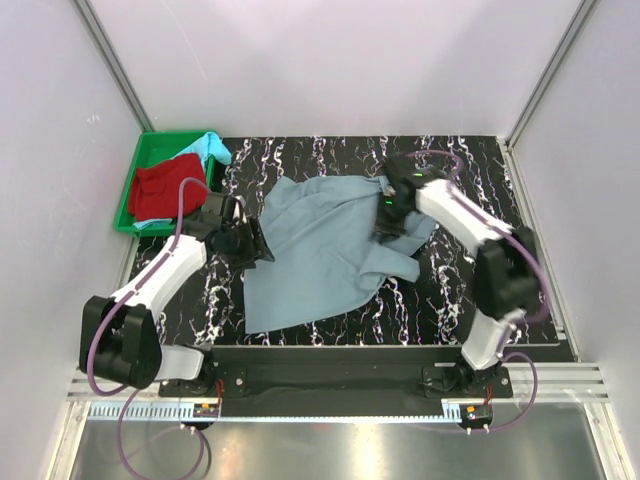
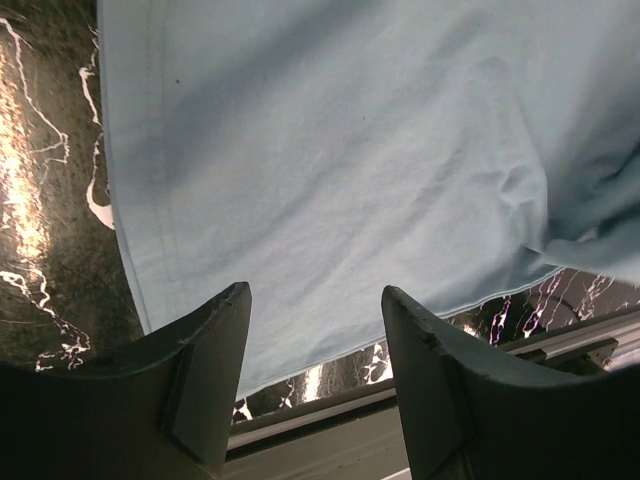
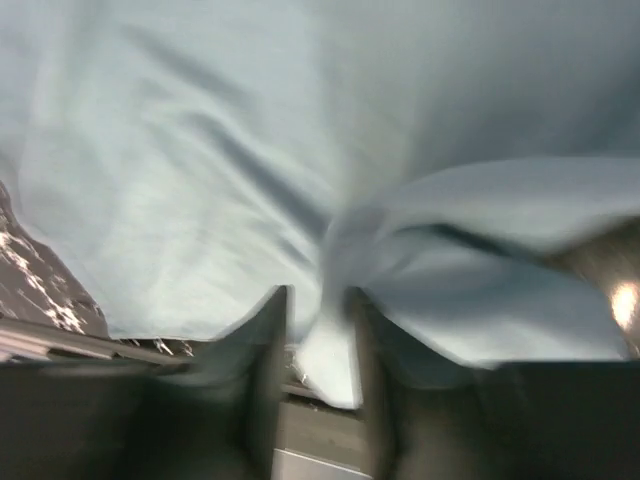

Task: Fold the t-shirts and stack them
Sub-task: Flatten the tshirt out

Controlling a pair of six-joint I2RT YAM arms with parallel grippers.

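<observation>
Folding grey-blue shirt [image 1: 320, 255]: right end effector [image 3: 318, 345] releases cloth fold; left end effector [image 2: 315, 360] wide, empty, over left hem. Next, likely: left grips hem.

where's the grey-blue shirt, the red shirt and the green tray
grey-blue shirt [image 1: 320, 250], top view, middle of the cloth
red shirt [image 1: 158, 192], top view, middle of the bunch
green tray [image 1: 160, 150], top view, bare far corner
</observation>
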